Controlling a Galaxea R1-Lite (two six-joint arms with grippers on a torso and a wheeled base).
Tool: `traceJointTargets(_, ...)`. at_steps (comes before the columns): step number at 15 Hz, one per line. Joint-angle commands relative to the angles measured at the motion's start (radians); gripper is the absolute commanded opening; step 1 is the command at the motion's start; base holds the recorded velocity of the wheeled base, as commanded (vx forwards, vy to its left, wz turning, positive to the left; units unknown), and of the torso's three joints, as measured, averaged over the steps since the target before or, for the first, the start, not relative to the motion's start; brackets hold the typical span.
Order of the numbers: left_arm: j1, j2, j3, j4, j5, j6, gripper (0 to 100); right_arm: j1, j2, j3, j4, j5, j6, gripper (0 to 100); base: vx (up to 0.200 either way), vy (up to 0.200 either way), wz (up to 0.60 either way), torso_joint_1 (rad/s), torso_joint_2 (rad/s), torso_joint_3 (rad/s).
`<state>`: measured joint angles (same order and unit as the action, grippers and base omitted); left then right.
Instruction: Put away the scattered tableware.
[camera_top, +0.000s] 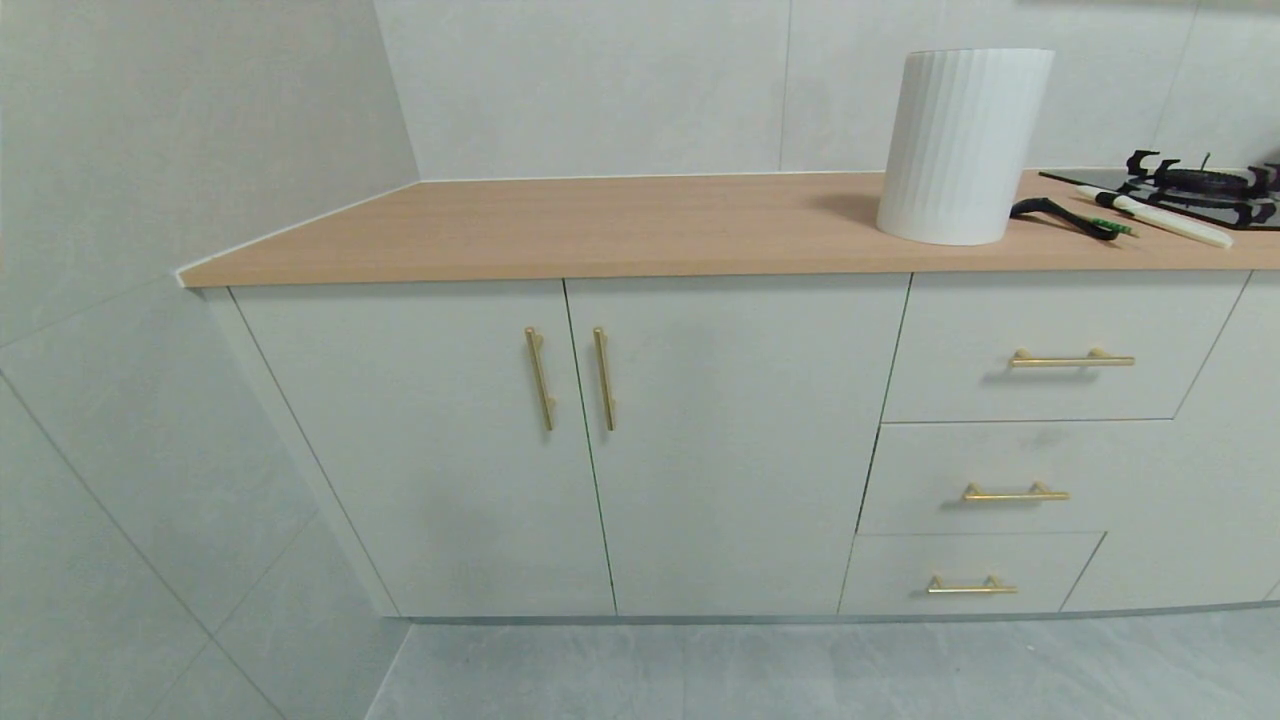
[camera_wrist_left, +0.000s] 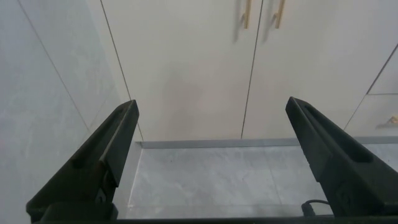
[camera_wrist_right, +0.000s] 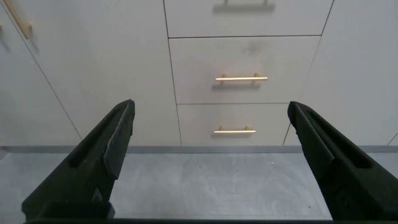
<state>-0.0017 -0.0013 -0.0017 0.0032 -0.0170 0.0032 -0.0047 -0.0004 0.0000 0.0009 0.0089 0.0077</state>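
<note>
On the wooden countertop (camera_top: 600, 225), at the right, stands a tall white ribbed container (camera_top: 960, 145). Just right of it lie a black curved utensil (camera_top: 1065, 215) and a long white-handled utensil (camera_top: 1160, 220), with a small green piece (camera_top: 1118, 227) between them. My left gripper (camera_wrist_left: 211, 106) is open and empty, low above the floor, facing the double cabinet doors (camera_wrist_left: 186, 68). My right gripper (camera_wrist_right: 211, 107) is also open and empty, low in front of the drawers (camera_wrist_right: 242, 68).
A black gas hob (camera_top: 1200, 185) sits at the counter's far right. Below are two doors with gold handles (camera_top: 540, 378) and three drawers with gold bar handles (camera_top: 1070, 359). A tiled wall closes the left side; grey floor (camera_top: 800, 670) lies in front.
</note>
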Motion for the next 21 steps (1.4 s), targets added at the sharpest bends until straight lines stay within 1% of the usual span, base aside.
traceJointTargets(1, 0.0, 0.001, 0.0, 0.0, 0.0, 0.0, 100, 0.0, 0.002, 0.0, 0.001, 0.0, 0.002, 100, 0.0, 0.0, 0.0, 0.0, 0.0, 0.0)
traceJointTargets(4, 0.0, 0.001, 0.0, 0.0, 0.0, 0.0, 100, 0.0, 0.002, 0.0, 0.001, 0.0, 0.002, 100, 0.0, 0.0, 0.0, 0.0, 0.0, 0.0)
traceJointTargets(21, 0.0, 0.001, 0.0, 0.0, 0.0, 0.0, 100, 0.0, 0.002, 0.0, 0.001, 0.0, 0.002, 100, 0.0, -0.2, 0.0, 0.004, 0.0, 0.002)
